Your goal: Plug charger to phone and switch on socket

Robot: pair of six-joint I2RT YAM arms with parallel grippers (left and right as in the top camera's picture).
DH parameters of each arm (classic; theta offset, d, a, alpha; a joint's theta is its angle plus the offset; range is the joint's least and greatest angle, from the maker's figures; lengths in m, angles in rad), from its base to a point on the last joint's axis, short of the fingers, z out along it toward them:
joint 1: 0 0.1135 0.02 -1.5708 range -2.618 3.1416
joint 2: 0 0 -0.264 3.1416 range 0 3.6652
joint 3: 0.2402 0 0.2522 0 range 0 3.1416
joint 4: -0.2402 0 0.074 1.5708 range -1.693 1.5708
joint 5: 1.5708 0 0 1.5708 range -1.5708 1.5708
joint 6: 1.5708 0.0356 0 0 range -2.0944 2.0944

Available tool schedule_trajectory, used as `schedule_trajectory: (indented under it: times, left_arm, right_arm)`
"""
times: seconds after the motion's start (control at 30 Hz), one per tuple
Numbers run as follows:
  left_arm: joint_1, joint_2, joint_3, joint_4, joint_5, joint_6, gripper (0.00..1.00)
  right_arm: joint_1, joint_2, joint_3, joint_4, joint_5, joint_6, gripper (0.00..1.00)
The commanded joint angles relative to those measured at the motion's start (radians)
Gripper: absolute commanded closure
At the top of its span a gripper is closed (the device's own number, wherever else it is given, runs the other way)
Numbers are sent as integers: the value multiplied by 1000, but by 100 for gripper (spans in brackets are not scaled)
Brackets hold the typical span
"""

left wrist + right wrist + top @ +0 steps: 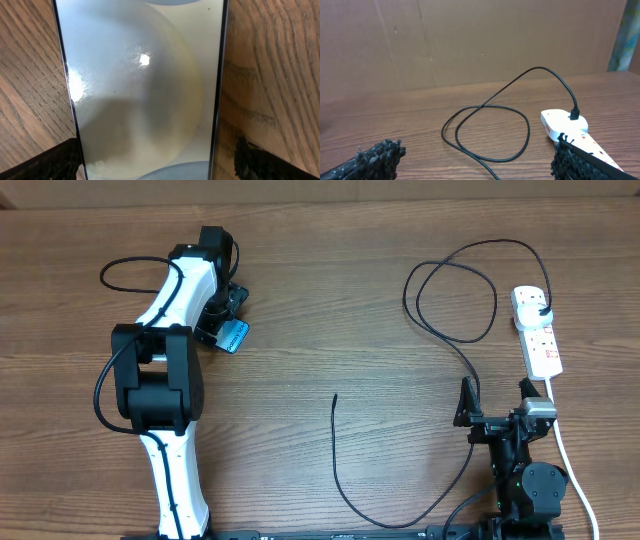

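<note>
The phone (236, 337) lies on the table at the upper left, its cyan screen partly under my left gripper (228, 320). In the left wrist view the phone (145, 75) fills the space between the fingers of my left gripper (150, 162), which is open and straddles it, with a gap on the right side. The black charger cable (452, 305) is plugged into the white power strip (538, 332). It loops, passes my right arm, and ends in a free tip (334, 397). My right gripper (495, 408) is open and empty, with the cable (490, 130) and the strip (567, 125) ahead of it.
The strip's white lead (570, 465) runs down the right side past my right arm. The left arm's own black cables (125, 275) loop beside it. A brown cardboard wall (470, 40) stands behind the table.
</note>
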Motion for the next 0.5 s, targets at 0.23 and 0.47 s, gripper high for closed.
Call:
schedule_trajectory:
  times: [0.23, 0.47]
  left_arm:
    - [1, 45, -11, -5, 61, -20, 0]
    - [20, 45, -11, -24, 84, -21, 0]
  right_arm:
    - [4, -7, -10, 5, 12, -1, 0]
    - [4, -7, -10, 5, 12, -1, 0]
